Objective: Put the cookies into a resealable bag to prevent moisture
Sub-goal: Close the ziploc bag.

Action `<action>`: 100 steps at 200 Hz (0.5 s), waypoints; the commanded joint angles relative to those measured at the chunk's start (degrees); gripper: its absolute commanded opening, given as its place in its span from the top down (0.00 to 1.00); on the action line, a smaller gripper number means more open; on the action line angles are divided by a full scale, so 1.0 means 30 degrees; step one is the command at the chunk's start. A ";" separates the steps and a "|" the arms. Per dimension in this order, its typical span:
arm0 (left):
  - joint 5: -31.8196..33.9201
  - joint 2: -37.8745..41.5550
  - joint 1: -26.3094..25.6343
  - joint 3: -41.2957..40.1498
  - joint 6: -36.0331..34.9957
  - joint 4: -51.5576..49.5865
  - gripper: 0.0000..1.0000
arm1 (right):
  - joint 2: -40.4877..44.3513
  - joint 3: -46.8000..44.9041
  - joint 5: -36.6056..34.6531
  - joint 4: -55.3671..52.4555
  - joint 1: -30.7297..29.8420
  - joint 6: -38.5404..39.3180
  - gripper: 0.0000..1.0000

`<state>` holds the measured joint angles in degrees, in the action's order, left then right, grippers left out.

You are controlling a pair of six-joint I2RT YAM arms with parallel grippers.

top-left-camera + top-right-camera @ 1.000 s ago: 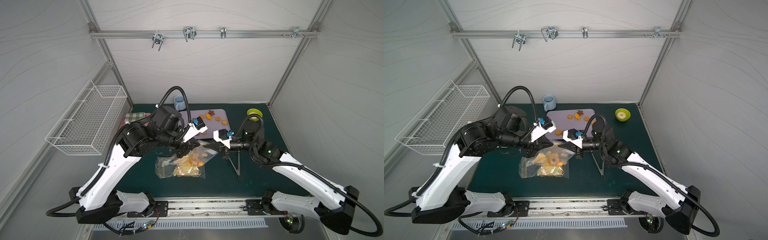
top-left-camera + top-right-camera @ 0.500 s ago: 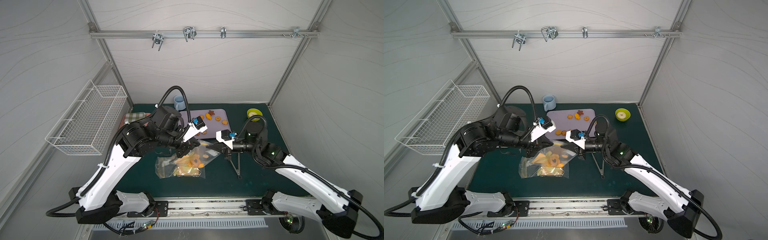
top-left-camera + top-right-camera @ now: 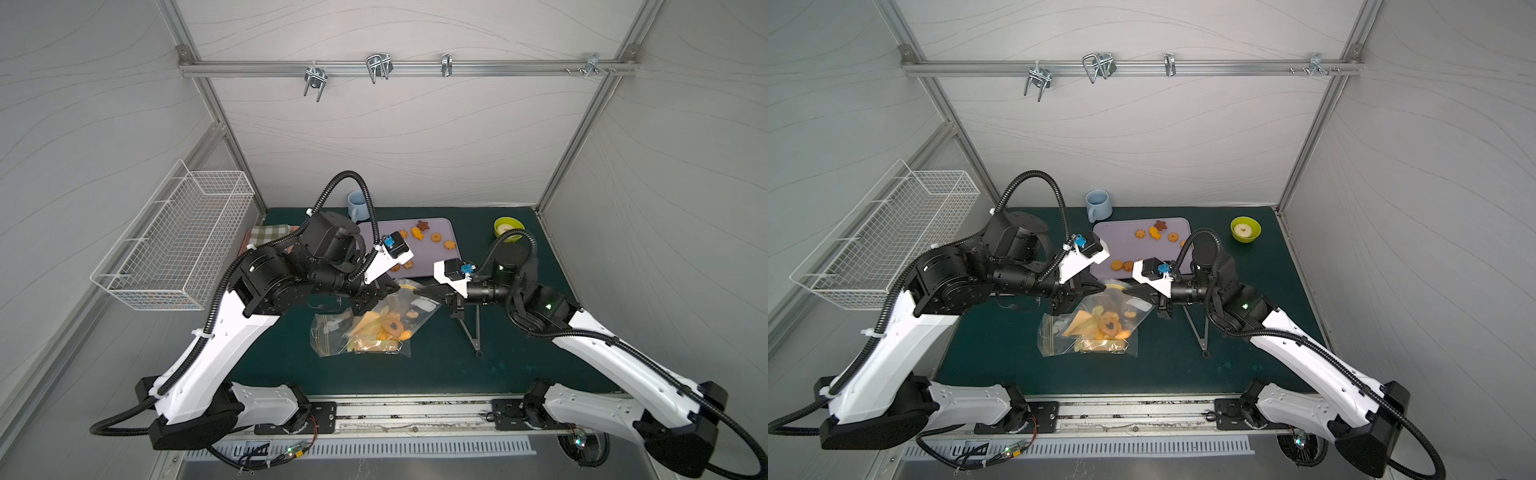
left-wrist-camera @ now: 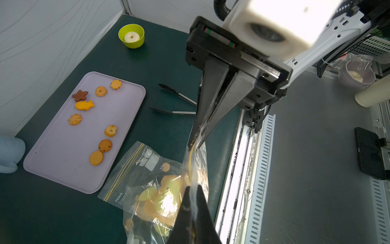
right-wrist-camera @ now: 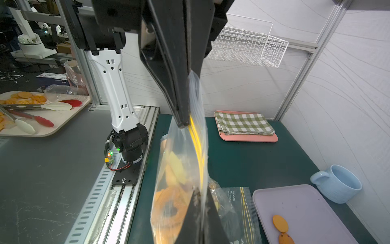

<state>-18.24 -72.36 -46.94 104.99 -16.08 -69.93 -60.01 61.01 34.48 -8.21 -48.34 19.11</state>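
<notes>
Cookies (image 4: 84, 105) on tray (image 4: 63, 156) (tongs (image 4: 168, 112) beside)

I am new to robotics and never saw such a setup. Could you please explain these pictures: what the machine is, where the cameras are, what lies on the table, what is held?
The machine is two robot arms, each ending in a two-finger gripper. Two pictures come from a camera pair overhead, looking down on everything; the other two come from a small camera on each wrist. The left gripper and the right gripper are both shut on the top edge of one clear resealable bag, stretched between them; orange pieces show through it. Cookies lie on a lilac tray. Also on the dark green table: a blue mug, a green cup, black tongs and a checked cloth.
</notes>
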 commanded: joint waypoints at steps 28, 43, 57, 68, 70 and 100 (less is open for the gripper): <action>-0.0496 0.0622 -0.0028 -0.0056 -0.0325 0.1010 1.00 | 0.0335 0.0462 0.0225 -0.0047 -0.0150 -0.0248 1.00; -0.0659 0.0927 -0.0028 -0.0451 -0.0394 0.1272 0.88 | 0.0563 0.0535 0.0254 -0.0495 -0.0121 -0.0139 1.00; -0.0890 0.1090 -0.0028 -0.0557 -0.0471 0.1325 0.76 | 0.0774 0.0516 0.0156 -0.0771 -0.0097 -0.0077 1.00; -0.0911 0.1151 -0.0028 -0.0574 -0.0501 0.1361 0.72 | 0.0885 0.0441 0.0109 -0.0835 -0.0038 -0.0076 1.00; -0.0919 0.1165 -0.0028 -0.0573 -0.0501 0.1365 0.71 | 0.0905 0.0435 0.0094 -0.0838 -0.0032 -0.0117 1.00; -0.0973 0.1247 -0.0028 -0.0660 -0.0530 0.1369 0.67 | 0.1043 0.0371 0.0050 -0.0792 0.0048 -0.0182 1.00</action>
<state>-19.81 -69.32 -46.94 103.04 -16.29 -68.10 -58.37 61.08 34.39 -10.15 -48.42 18.44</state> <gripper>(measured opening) 0.330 0.051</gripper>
